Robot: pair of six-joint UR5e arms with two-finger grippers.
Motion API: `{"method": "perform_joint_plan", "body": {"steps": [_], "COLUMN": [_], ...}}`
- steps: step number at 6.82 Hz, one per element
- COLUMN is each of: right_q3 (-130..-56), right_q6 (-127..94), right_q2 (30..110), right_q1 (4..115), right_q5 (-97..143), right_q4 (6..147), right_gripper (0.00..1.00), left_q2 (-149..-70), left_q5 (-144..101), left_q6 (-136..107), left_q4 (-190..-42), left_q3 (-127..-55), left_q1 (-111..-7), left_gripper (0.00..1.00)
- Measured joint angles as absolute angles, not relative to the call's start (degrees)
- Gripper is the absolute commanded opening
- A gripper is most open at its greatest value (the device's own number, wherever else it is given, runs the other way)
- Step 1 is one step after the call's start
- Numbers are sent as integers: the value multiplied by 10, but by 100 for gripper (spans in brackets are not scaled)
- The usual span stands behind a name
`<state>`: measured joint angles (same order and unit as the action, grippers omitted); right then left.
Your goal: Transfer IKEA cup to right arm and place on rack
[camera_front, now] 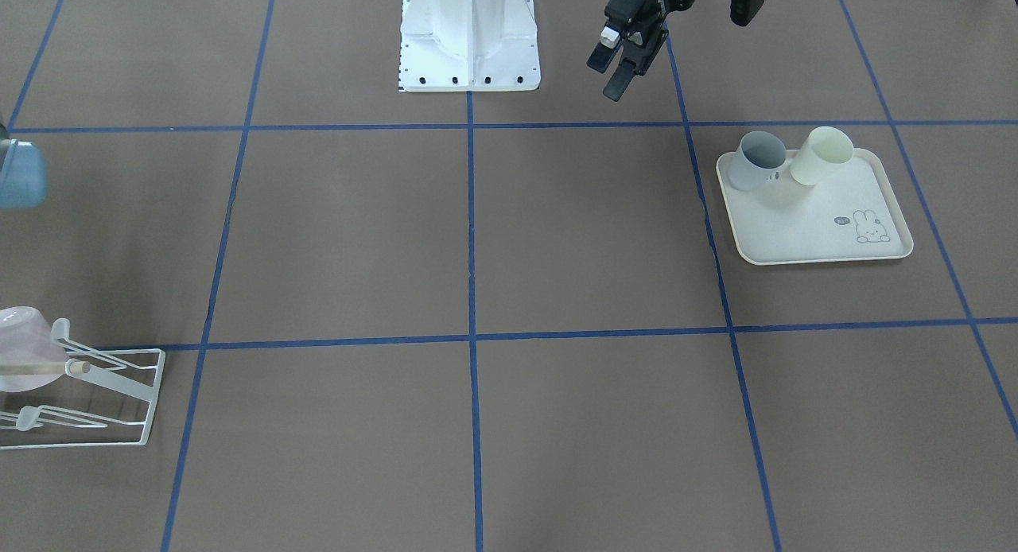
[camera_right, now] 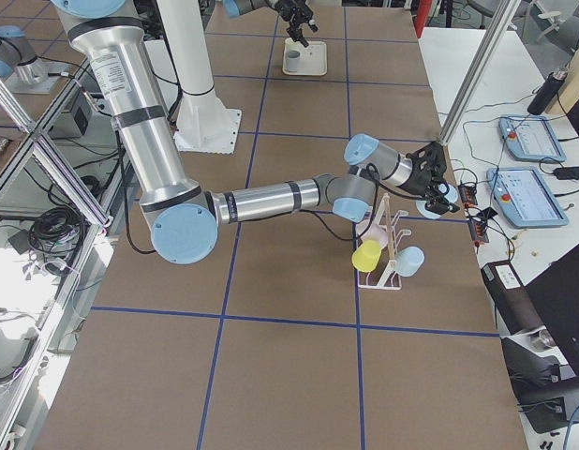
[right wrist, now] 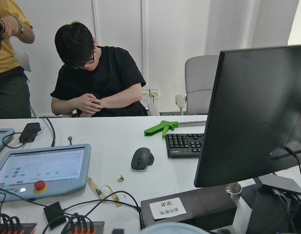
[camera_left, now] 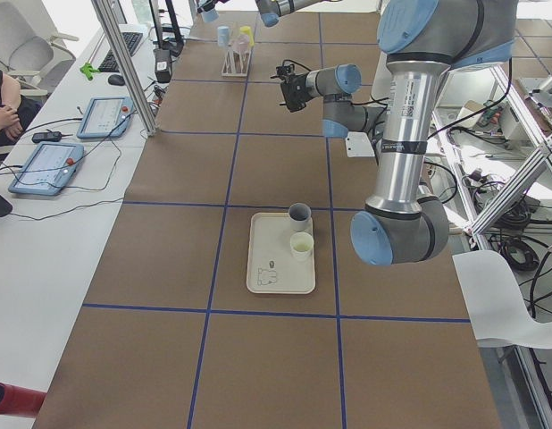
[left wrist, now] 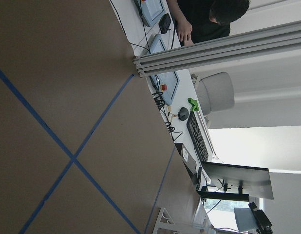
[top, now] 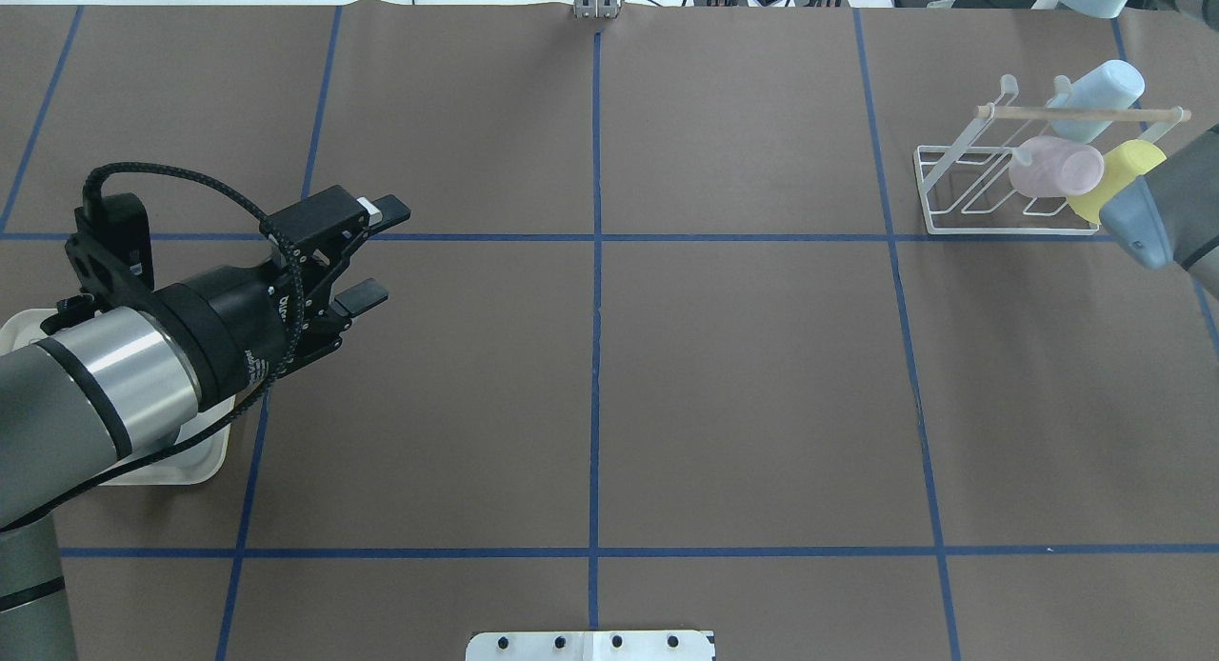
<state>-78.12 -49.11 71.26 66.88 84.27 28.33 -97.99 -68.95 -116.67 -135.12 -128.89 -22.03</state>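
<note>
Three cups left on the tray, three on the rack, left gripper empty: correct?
No. The tray holds two cups, not three: a grey cup and a cream cup, as the front-facing view shows. The rest is right.

My worktop (top: 762, 375) wears a brown sheet, squared off with blue tape (top: 596, 356). Beside it I see a white desk (right wrist: 116, 141) carrying a black monitor (right wrist: 257, 112), a keyboard (right wrist: 185, 145), a mouse (right wrist: 141, 158) and a touch-screen pendant (right wrist: 41, 168). Behind the desk a person in black (right wrist: 99, 87) sits near a grey chair (right wrist: 203, 80), before a plain white wall (right wrist: 175, 39) in bright, even light.
</note>
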Motion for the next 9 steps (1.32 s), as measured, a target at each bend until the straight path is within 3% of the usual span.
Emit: {"method": "perform_joint_plan", "body": {"steps": [2,9], "right_q3": [-743,-739], "right_q6": [-458,-450], "right_q2": [732,772], "right_q1": [641,583], "right_q5": [795,737], "right_q4": [212,184], "right_gripper": [0,0], "left_q2": [-974,-974], "left_q5": [-693,-693], "left_q6": [-1166,-1166], "left_q4": [-1351,-1351], "left_q3": [-1286,-1281], "left_q1": [-221,-220], "left_gripper": [100,100]}}
